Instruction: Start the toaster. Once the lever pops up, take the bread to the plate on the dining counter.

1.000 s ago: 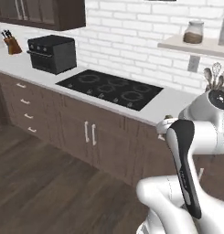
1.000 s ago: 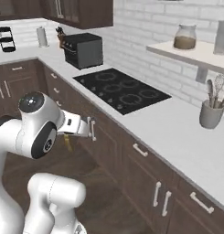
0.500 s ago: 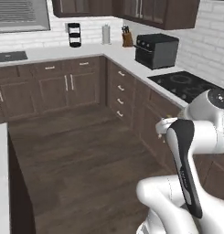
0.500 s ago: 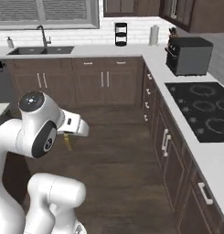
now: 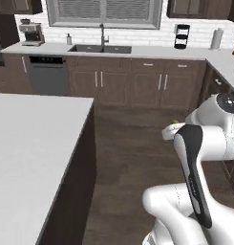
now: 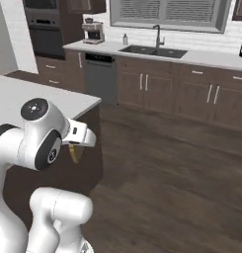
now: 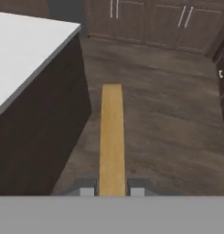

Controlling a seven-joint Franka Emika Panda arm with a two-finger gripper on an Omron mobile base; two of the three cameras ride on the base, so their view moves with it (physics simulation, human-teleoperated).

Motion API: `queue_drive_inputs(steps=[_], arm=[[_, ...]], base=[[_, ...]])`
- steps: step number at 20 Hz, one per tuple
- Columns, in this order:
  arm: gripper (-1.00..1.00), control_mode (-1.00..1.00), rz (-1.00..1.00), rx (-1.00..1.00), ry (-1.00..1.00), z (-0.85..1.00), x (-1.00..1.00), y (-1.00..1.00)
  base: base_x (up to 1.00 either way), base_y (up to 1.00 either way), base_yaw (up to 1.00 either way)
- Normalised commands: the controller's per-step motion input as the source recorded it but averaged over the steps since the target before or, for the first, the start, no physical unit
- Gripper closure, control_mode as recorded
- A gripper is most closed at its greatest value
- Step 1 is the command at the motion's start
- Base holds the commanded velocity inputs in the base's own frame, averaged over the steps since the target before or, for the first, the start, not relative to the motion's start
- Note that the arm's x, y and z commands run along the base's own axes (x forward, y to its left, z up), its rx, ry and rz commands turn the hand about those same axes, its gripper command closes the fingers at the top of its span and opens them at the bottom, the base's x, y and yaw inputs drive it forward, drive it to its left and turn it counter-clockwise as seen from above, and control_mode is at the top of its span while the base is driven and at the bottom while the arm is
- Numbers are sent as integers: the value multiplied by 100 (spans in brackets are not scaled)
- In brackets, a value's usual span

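The tool (image 7: 112, 192) was clamped on the bread (image 7: 112, 137), its two dark finger tips pressed against the slice's flat faces in the hand view. Most of the fingers were cut off by the bottom of that view, so only their tips (image 7: 87, 191) showed. The bread was seen edge-on there, a long, thin, tan-yellow strip running away from the tips, with its broad faces hidden. In the right base view only a small yellow sliver of it (image 6: 75, 153) peeked out below the white hand, the rest covered by the arm; in the left base view the arm's bulk hid the tool.

The bread hung in the air over the dark wood-plank floor (image 7: 163, 114), just beside the corner of the dining surface (image 5: 32, 143). That surface was a smooth, pale grey-white slab on a dark wood base, cut off by the left edge in every view, so most of its top could not be seen.

Along the far wall ran brown panelled cabinets (image 5: 137, 86) under a light worktop with a sink and tall tap (image 5: 102, 40), and a coffee machine (image 5: 31, 33) too small and blurred for any label or writing to be read. A grey dishwasher front (image 5: 49, 74) sat below it.
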Motion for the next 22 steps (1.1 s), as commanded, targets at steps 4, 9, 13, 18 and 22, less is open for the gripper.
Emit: queue_drive_inputs(steps=[4, 9, 13, 18, 22], arm=[[100, 100, 0, 0, 0, 0, 0, 0], [100, 100, 0, 0, 0, 0, 0, 0], [100, 100, 0, 0, 0, 0, 0, 0], [100, 100, 0, 0, 0, 0, 0, 0], [100, 100, 0, 0, 0, 0, 0, 0]], base=[[-72, -1, 74], [-79, 0, 71], [-97, 0, 55], [-98, 34, 32], [-44, 95, 13]])
